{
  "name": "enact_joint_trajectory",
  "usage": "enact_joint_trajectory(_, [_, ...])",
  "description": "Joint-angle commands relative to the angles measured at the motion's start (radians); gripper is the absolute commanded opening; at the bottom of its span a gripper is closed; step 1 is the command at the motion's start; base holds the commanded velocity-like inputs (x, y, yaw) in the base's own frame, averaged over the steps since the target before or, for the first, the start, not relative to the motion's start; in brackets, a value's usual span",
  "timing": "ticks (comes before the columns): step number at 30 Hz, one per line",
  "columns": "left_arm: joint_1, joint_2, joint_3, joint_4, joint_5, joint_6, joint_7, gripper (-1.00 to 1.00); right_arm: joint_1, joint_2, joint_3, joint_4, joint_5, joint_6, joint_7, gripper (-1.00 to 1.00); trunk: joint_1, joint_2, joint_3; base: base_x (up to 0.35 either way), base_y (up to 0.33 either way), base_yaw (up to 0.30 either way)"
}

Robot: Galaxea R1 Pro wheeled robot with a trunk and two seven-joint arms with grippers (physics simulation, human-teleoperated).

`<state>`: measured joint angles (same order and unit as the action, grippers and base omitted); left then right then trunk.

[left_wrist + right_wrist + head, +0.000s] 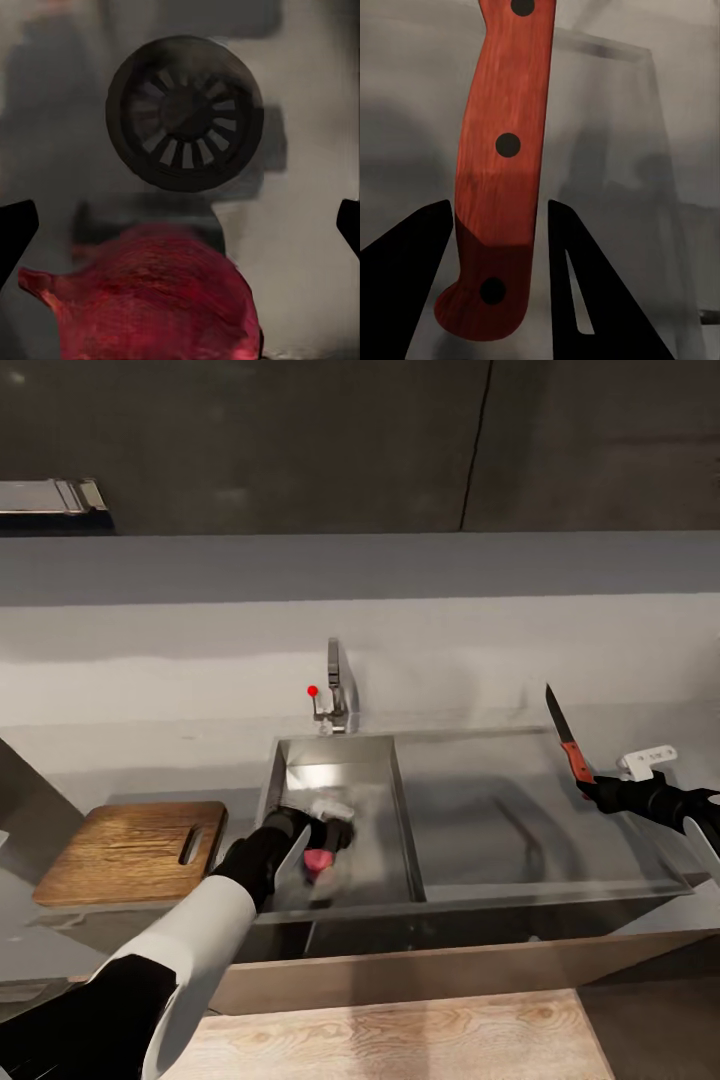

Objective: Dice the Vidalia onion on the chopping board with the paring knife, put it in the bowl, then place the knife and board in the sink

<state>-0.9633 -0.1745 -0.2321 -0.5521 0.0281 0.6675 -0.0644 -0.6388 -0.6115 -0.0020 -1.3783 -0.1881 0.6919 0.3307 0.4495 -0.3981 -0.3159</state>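
Note:
The reddish-purple Vidalia onion (320, 858) (150, 304) lies on the sink (340, 760) floor near the round drain (184, 112). My left gripper (326, 845) (182, 229) reaches down into the basin, open, with one dark fingertip (15, 232) at each side of the onion and well apart from it. My right gripper (592, 786) (499, 206) hangs above the right part of the sink, shut on the red-orange handle of the paring knife (568, 742) (502, 165), blade pointing up. The chopping board (135, 850) lies bare on the countertop (110, 760) left of the sink. The bowl is out of view.
A chrome tap (335, 695) with a red dot stands behind the basin. Right of the basin is a shallow steel drain section (520, 810). Grey wall and dark upper cabinets rise behind. Wood-plank floor (400, 1040) lies below the counter's front edge.

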Motion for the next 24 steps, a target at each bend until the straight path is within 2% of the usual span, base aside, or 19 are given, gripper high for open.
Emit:
enact_joint_trajectory(1, [-0.001,0.0,-0.001,0.021,0.003,0.005,-0.006,1.0,-0.001,-0.001,-0.001,-0.001,-0.005,0.006,0.001,-1.0,0.001,-0.002,-0.002,0.0,0.0,-0.001])
enact_joint_trajectory(7, [0.0,0.0,0.0,0.066,0.003,0.003,-0.022,1.0,-0.001,-0.001,-0.003,-0.001,-0.005,0.007,0.001,-1.0,0.001,-0.002,-0.003,0.0,0.0,0.0])
enact_joint_trajectory(24, [0.0,0.0,0.0,0.069,0.004,0.001,-0.023,1.0,-0.001,-0.001,-0.003,-0.001,-0.005,0.007,0.001,-1.0,0.001,-0.002,-0.01,0.0,0.0,0.0])
